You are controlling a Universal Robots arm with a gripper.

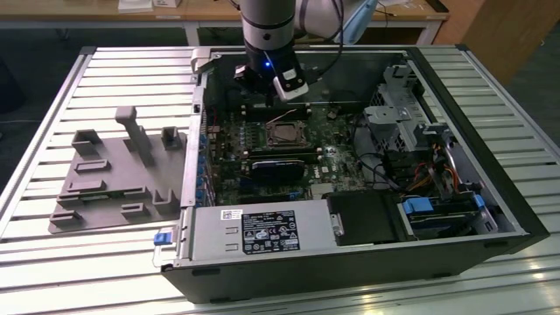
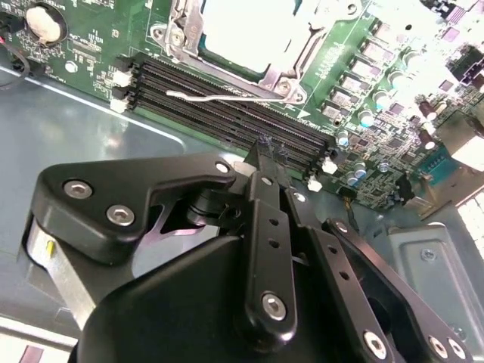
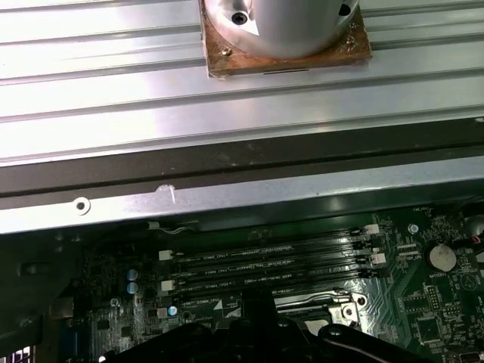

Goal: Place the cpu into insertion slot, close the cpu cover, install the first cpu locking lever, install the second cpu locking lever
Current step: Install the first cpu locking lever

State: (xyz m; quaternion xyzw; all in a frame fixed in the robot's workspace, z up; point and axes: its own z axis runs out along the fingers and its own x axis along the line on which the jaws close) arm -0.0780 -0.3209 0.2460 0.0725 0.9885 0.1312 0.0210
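Observation:
The cpu [image 2: 242, 23] shows its pale silver top in the insertion slot [image 1: 284, 136] on the green board. The cpu cover [image 2: 291, 66] lies down around it as a silver frame. One thin wire locking lever [image 2: 204, 97] stands loose over the black memory slots [image 2: 227, 113], beside the socket. My gripper [image 2: 262, 147] hovers just above those memory slots, a short way from the lever, its fingers drawn together with nothing between them. In the exterior view the gripper [image 1: 262, 98] hangs inside the open case just behind the socket.
The computer case [image 1: 490, 216] lies open on a slatted metal table. A grey fixture plate [image 1: 114, 177] sits at the exterior view's left. A power supply [image 1: 262, 233], a drive cage [image 1: 398, 118] and loose cables [image 1: 429, 177] surround the board.

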